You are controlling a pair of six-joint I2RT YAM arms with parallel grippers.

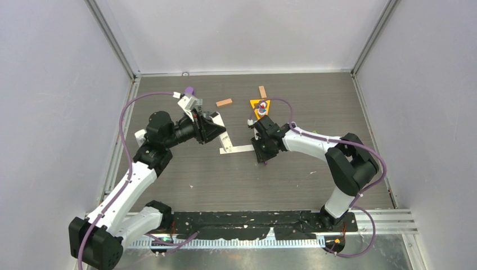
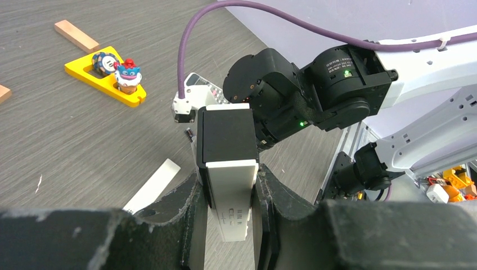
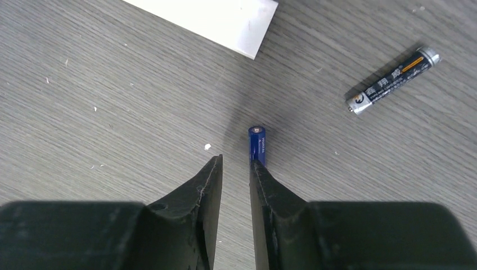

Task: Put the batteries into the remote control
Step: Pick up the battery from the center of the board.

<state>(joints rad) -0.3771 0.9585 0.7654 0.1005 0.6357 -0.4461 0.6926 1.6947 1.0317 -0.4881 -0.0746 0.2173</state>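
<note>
The left gripper (image 2: 228,194) clamped the remote (image 2: 228,163) off the table, probably to present it for loading. The right gripper (image 3: 236,163), fingers narrowly apart and empty, hung low, the blue battery (image 3: 257,145) at one fingertip; only its wrist view showed that, and a dark battery (image 3: 392,80) nearby

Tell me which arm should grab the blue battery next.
Right, probably: the right gripper hovers at the blue battery, jaws empty, while the left gripper is clamped on the remote.
</note>
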